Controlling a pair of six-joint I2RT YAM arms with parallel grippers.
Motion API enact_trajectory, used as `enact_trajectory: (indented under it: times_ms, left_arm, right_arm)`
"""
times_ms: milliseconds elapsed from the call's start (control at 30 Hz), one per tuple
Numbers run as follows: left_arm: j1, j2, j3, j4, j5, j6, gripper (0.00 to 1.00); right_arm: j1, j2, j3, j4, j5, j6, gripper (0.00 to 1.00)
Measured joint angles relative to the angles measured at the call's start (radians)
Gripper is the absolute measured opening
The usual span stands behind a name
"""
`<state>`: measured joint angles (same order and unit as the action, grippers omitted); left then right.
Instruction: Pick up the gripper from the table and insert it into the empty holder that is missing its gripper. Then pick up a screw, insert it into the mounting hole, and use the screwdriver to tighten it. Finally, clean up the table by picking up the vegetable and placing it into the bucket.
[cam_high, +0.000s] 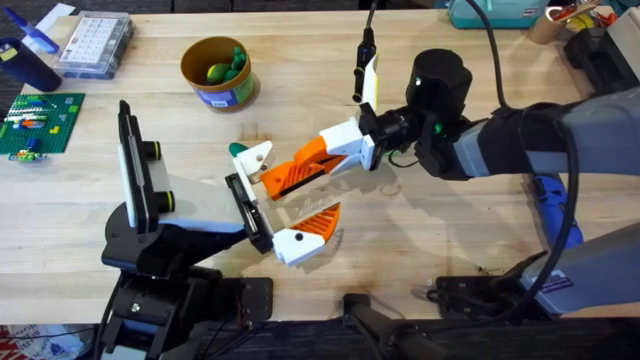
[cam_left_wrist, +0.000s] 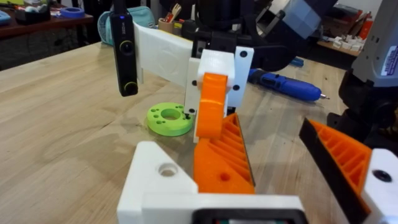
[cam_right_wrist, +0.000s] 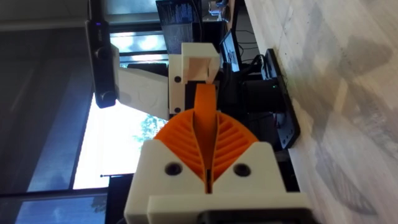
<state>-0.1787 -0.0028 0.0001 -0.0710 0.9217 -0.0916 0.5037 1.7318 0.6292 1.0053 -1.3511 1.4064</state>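
The gripper (cam_high: 262, 157), a small orange ribbed wedge on a white base, lies against the far end of the holder (cam_high: 247, 212), the thin black bar at the left arm's tip. An open mounting hole (cam_left_wrist: 168, 168) shows in its white base. My right gripper (cam_high: 303, 163) is shut on its orange part (cam_right_wrist: 205, 102). My left gripper (cam_left_wrist: 280, 146) stands open, with its other orange finger (cam_left_wrist: 345, 152) apart. The blue screwdriver (cam_left_wrist: 286, 84) lies on the table under the right arm (cam_high: 556, 212). Green vegetables (cam_high: 227, 67) lie in the bucket (cam_high: 212, 92).
A green ring-shaped dish (cam_left_wrist: 170, 118) with small dark bits sits on the table just beyond the gripper. At the far left stand a clear parts box (cam_high: 95, 45) and a green board (cam_high: 38, 122). Teal and other items crowd the far right corner (cam_high: 500, 12).
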Motion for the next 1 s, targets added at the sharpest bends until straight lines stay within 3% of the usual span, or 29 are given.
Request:
enact_trajectory:
  times_ms: [1000]
  left_arm:
    - [0.001, 0.003, 0.005, -0.003, -0.009, 0.000, 0.987]
  right_arm:
    - [-0.035, 0.001, 0.005, 0.088, 0.042, 0.111, 0.020]
